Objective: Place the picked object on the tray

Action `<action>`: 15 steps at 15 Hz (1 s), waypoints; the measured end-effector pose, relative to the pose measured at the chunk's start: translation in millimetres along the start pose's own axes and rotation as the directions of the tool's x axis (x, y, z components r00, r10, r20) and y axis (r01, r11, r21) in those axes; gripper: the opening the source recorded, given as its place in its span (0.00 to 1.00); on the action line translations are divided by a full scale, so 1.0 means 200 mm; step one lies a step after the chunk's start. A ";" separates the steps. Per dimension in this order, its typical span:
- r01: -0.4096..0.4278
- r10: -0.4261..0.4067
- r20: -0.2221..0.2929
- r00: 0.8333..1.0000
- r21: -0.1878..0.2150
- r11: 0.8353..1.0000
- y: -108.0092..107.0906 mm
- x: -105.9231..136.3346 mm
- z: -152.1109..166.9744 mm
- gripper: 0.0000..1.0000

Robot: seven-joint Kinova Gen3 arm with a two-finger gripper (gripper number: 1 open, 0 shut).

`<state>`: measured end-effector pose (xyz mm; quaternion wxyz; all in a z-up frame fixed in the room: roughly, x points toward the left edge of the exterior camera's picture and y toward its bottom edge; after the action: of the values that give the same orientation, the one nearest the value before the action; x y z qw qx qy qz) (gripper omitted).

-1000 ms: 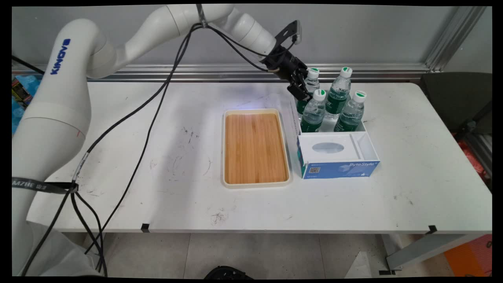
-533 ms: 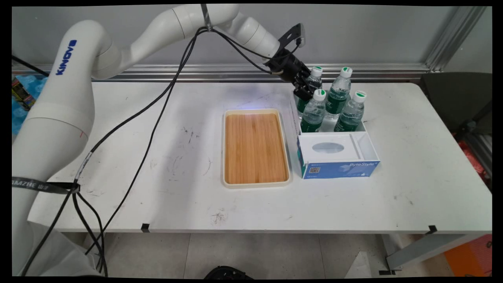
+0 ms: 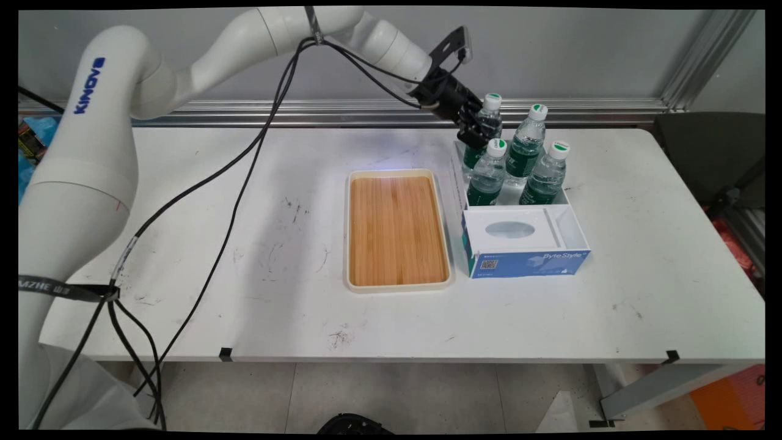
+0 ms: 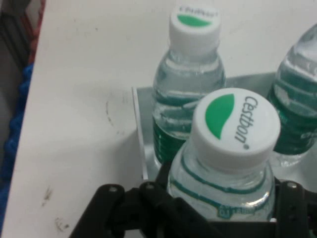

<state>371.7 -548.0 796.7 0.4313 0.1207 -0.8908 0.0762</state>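
Gripping the back-left water bottle [image 3: 487,125] just under its white cap, the gripper [image 3: 473,129] has its jaws closed against the bottle's shoulder, one black finger [image 4: 148,203] showing at each side of it in the hand view. That cap carries a green leaf mark and the lettering "Cestbon". The held bottle stands upright in the far-left corner of a white organiser box [image 3: 574,227], with its green label reaching down behind the box's white wall; whether its base touches the box floor cannot be told.

Three more water bottles share that far compartment. One [image 3: 487,174] stands just in front of the held bottle, on the near-left; one [image 3: 526,146] is beside the held bottle at the back right; the last [image 3: 545,174] is at the near right. All three are upright, with white caps and green labels.

Nearer than the bottles, the same box holds a tissue pack [image 3: 507,231] lying flat with an oval opening on top, and a blue front panel reads "Byte Style".

Left of the box, just beside it, lies a bamboo tray [image 3: 397,231] with a cream rim. Everything rests on a scuffed white bench [image 3: 244,244]. Black cables [image 3: 244,177] hang from the arm, left of the tray.
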 end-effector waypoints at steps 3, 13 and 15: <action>-0.005 0.005 -0.025 1.000 0.010 1.000 0.03 0.05 -0.08 0.00; -0.018 0.022 -0.048 0.999 0.088 0.996 0.22 0.18 -0.43 0.00; -0.012 0.017 -0.040 0.999 0.119 0.993 0.27 0.19 -0.53 0.00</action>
<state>413.5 -475.5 889.6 0.4411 0.1382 -0.8765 0.1346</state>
